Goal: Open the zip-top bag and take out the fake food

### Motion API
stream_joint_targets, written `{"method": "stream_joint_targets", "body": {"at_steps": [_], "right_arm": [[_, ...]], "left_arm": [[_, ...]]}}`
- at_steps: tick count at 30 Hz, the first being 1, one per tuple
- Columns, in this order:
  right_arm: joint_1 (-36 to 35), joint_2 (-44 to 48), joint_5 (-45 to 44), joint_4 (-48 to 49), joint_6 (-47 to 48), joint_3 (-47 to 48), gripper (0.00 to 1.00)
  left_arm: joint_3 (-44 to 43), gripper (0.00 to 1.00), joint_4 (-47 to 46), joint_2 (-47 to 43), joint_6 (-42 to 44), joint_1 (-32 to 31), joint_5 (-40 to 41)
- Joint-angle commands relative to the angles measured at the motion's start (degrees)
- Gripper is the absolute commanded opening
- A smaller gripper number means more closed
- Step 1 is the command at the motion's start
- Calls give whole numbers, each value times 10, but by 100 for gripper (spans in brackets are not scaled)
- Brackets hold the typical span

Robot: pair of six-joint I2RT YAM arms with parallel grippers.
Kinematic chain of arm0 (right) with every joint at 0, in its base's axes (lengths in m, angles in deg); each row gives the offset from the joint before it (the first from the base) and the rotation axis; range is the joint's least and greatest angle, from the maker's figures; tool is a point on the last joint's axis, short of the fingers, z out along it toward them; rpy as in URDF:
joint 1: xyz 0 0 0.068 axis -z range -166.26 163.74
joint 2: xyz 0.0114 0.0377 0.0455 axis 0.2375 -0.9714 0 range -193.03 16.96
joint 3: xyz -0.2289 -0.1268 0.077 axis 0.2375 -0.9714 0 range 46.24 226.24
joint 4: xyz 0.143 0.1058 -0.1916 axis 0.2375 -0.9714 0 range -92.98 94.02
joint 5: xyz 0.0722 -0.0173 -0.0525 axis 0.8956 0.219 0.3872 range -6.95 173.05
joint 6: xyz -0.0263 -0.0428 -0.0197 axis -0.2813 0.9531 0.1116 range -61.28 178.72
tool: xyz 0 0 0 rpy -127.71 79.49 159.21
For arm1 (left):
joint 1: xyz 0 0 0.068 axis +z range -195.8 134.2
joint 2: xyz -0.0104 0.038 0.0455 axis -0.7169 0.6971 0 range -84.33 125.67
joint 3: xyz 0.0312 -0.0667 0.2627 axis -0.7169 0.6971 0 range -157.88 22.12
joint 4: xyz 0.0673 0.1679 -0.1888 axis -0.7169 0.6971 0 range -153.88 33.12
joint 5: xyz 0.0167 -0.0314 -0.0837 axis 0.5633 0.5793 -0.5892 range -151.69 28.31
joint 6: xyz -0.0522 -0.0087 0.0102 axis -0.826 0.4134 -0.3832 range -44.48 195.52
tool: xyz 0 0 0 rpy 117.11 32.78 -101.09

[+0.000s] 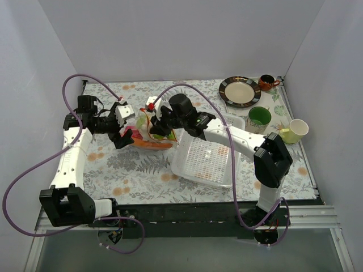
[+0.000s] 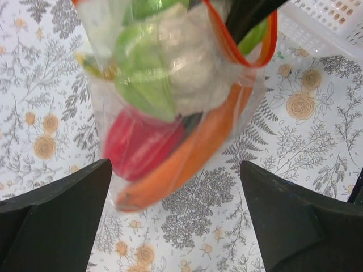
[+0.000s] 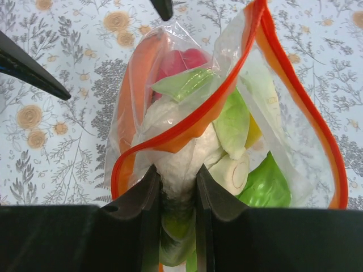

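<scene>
From above, the zip-top bag (image 1: 145, 126) is held up left of centre over the floral tablecloth (image 1: 130, 170), between the two arms, with the fake food (image 1: 152, 144) bunched inside it. The left gripper (image 1: 125, 137) is at its left side and the right gripper (image 1: 160, 127) at its right. Just right of the bag lies a white perforated tray (image 1: 195, 165). At the far right stand a brown-rimmed plate (image 1: 239, 92), a small brown mug (image 1: 266, 83), a green cup (image 1: 259, 117) and a pale yellow cup (image 1: 295, 131)

The left wrist view shows the left gripper spread wide and grasping nothing. The bag lies ahead, in line with the gap between its fingers and touching neither. Inside the bag, a long orange piece (image 2: 193, 153) lies lowest, with a red pepper (image 2: 142, 147) beside it, green pieces (image 2: 142, 79) above and a pale cabbage (image 2: 190, 62) at the top

The right wrist view shows the right gripper's jaws pinched close on the cabbage at the bag's near lip, where the orange-red zip strip (image 3: 187, 127) loops. The bag's mouth gapes open. The cabbage, green pieces, a yellow piece (image 3: 253, 131), the red pepper and the orange piece are all inside the bag
</scene>
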Motion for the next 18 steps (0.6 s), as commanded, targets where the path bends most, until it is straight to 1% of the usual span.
{"method": "stream_joint_targets", "body": {"at_steps": [1,2,4,5,6,7,8,9,10,11,12,13,14,15,17,18], "right_arm": [[7,33,13,35,-6,37,16],[7,32,18,35,-7,37,16],[6,28,32,39,-9,39,16],[5,25,32,39,-9,42,16],[5,21,33,41,-9,47,16],[5,9,40,47,-8,62,16],[3,2,44,50,-8,73,16],[4,-6,49,53,-10,87,16],[4,-24,55,54,-17,117,16],[2,-35,59,47,-20,134,16],[2,-44,63,42,-22,149,16],[1,-57,68,38,-24,163,15],[-3,-59,72,37,-25,172,16],[-4,-60,73,39,-25,169,16],[-8,-59,80,47,-24,154,16],[-9,-58,80,51,-24,148,16]], "left_arm": [[5,98,-15,7,-53,9,34],[6,98,-26,9,-61,17,32],[2,98,-72,19,-89,63,5],[-3,98,-93,36,-106,84,-5],[-17,98,-119,51,-129,126,-14],[-26,98,-158,66,-172,146,-35],[-38,98,-171,108,-192,161,-42],[-60,98,-175,131,-205,174,-52],[-74,98,-134,156,-201,173,-59],[-84,98,-100,184,-160,174,-84],[-99,98,-69,225,-139,173,-100],[-103,98,-14,243,-119,174,-116],[-103,98,0,257,-95,174,-141],[-99,98,15,273,-81,179,-157],[-97,98,76,280,-32,180,-198],[-99,98,104,288,31,180,-233]]}}
